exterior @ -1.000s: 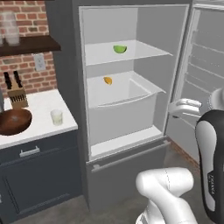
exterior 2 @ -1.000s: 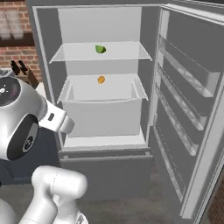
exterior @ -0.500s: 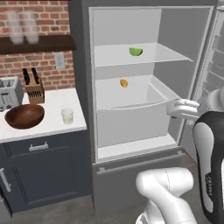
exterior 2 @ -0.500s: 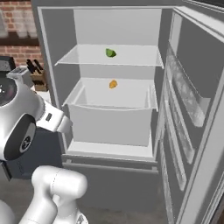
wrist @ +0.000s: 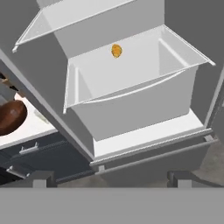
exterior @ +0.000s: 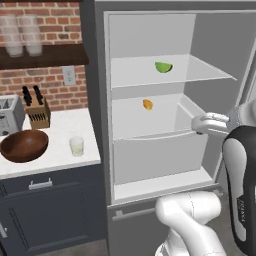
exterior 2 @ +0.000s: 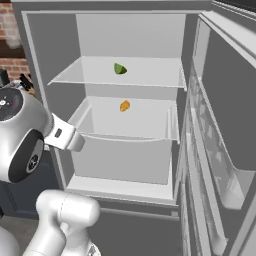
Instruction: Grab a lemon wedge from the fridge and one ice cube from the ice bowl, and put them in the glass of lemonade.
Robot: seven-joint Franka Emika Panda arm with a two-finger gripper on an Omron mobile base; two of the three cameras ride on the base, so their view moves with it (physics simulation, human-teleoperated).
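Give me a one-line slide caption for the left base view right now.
Open fridge with the lemon wedge on its shelf, ice bowl and glass of lemonade waiting on the counter.

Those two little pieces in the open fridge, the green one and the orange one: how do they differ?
The lemon wedge is bright green; the orange piece is orange-yellow. The lemon wedge lies on the upper shelf, the orange piece lower, on the shelf above the drawer. The wedge looks curved and pointed, the orange piece rounder. Both are tiny.

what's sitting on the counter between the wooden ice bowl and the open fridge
The glass of lemonade stands on the white counter between the ice bowl and the fridge; the left base view shows it.
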